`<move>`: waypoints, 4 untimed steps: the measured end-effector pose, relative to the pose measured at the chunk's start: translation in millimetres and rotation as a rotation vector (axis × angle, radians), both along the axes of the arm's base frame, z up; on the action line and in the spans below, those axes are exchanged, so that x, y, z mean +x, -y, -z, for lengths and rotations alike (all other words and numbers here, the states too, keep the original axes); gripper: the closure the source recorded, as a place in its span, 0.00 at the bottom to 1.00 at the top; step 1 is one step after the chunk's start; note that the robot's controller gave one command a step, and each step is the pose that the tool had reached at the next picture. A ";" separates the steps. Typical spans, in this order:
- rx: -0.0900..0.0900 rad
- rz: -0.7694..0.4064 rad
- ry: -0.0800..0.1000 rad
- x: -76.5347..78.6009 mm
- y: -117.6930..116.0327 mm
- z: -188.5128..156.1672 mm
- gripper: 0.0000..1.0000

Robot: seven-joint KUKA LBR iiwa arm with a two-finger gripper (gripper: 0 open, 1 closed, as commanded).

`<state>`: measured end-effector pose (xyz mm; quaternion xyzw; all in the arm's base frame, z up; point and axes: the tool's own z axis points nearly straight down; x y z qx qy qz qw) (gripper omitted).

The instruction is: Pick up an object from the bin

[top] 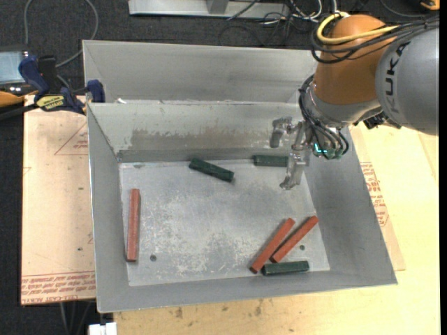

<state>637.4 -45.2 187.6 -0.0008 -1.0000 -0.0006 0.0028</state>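
Camera view shows the arm [412,75] reaching in from the right, with the tool [283,160] at the back right of the bin [209,75], close to the rear wall. Its fingers [289,176] look spread, one toward the wall and one toward the middle. The right end of a green bar [267,160] lies between them as seen from above. Whether they are down at the bar's level or touching it, I cannot tell.

This looks like the approach step, with nothing gripped yet. The next move calls for settling low enough to straddle the bar, closing across its narrow width, and lifting straight up. The rear wall is near, so the finger on that side has little room.

The bin floor is bare scuffed grey metal with sloping walls, and it is sparsely filled. A second green bar [211,169] lies near, to the left. A red bar [133,224] is well apart at the left side. A red pair [283,243] and a third green bar [285,268] sit at the front right. Beyond the bin, cables [307,2] trail over a dark floor [105,16].
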 end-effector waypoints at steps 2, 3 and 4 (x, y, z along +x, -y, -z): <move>-0.005 -0.496 0.015 -32.3 89.2 -2.0 0.00; 0.006 -0.643 0.002 -118.5 61.1 121.2 0.00; 0.000 -0.644 0.012 -114.0 61.8 115.5 1.00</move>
